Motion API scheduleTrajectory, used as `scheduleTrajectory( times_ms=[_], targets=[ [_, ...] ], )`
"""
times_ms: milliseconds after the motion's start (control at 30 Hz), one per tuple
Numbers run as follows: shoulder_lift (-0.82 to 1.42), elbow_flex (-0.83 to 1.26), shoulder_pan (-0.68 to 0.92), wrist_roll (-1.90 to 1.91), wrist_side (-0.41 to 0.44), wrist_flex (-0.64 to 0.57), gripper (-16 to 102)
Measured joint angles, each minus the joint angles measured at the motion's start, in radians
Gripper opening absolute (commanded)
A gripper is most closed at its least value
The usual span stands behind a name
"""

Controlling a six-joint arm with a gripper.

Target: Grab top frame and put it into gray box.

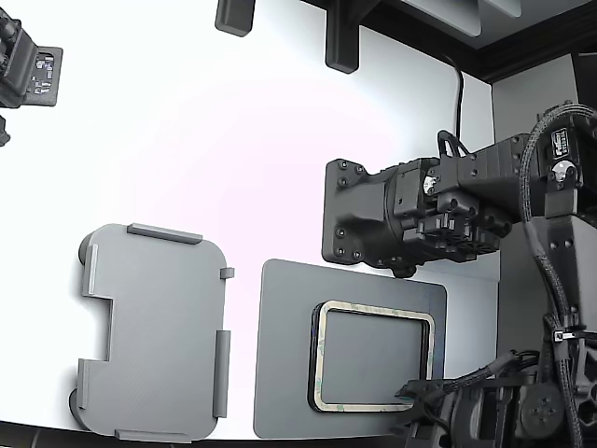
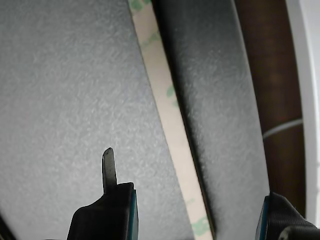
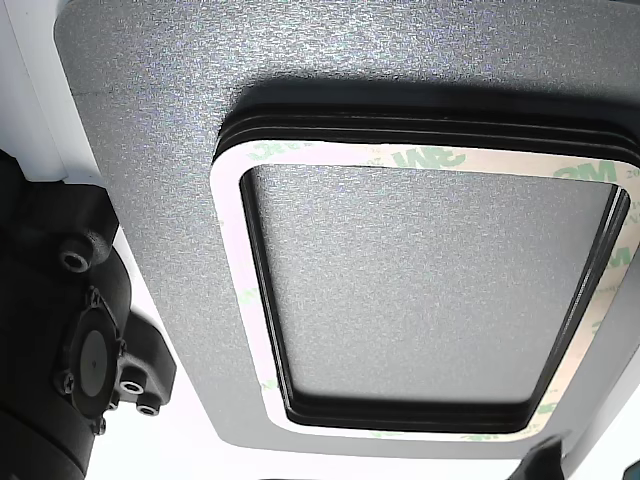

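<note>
The top frame (image 1: 319,359), a thin pale beige ring with green blotches, lies on a stack of black rings on the dark gray slab (image 1: 280,373) at the exterior view's lower right. My gripper (image 1: 410,390) is low over the ring's near right corner. In the wrist view my gripper (image 2: 192,185) is open. One long strip of the top frame (image 2: 167,107) runs between its two dark fingers (image 2: 107,170), and no contact shows. The gray box (image 1: 154,327), a light gray tray with raised tabs, sits empty to the slab's left. The other view shows the whole top frame (image 3: 232,270) close up.
A bulky black arm base stands just beyond the slab's far edge, with cables and arm links (image 1: 560,280) along the exterior view's right side. Black fixtures (image 1: 340,37) stand at the far edge of the white table (image 1: 233,140), and another black device (image 1: 28,70) is at top left.
</note>
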Motion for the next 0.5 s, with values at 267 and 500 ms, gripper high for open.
scheduleTrajectory(
  times_ms=[267, 500],
  targets=[
    [-0.041, 0.0, 0.066, 0.011, 0.009, -0.046, 100],
    [-0.086, -0.003, 0.114, 0.048, -0.005, -0.077, 100]
  ],
)
